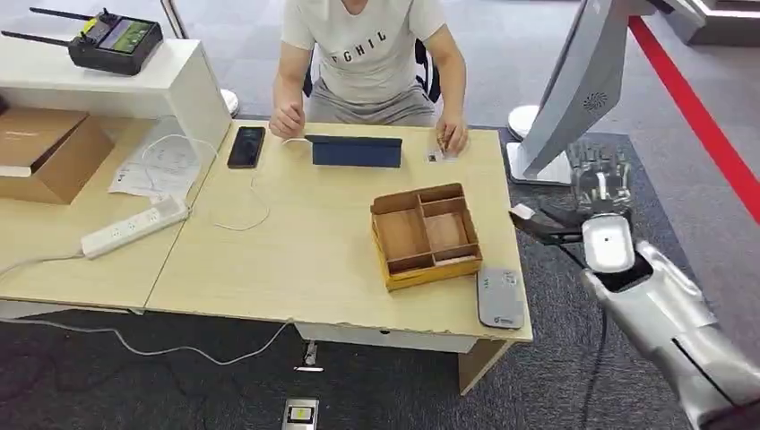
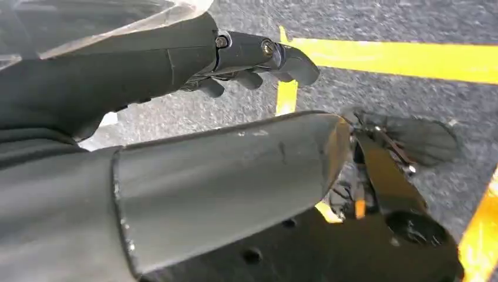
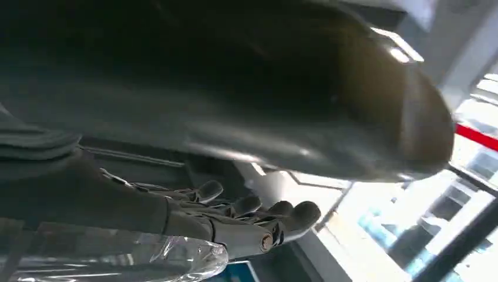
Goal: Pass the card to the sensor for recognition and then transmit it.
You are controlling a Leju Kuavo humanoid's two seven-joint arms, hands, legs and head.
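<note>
From the head view we see our right hand (image 1: 602, 179) raised beside the table (image 1: 296, 260), off its right edge, fingers apart and holding nothing. A small card (image 1: 434, 158) lies on the far edge under the seated person's hand (image 1: 452, 136), beyond the cardboard tray (image 1: 425, 235); the grey sensor (image 1: 500, 297) sits at the near right corner. In the left wrist view, our left hand (image 2: 246, 61) hangs over carpet, fingers slightly curled, empty. In the right wrist view, loosely spread fingers (image 3: 246, 214) grip nothing.

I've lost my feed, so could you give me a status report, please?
Right robot hand open, off the desk. Left robot hand empty. Card by person's hand.
</note>
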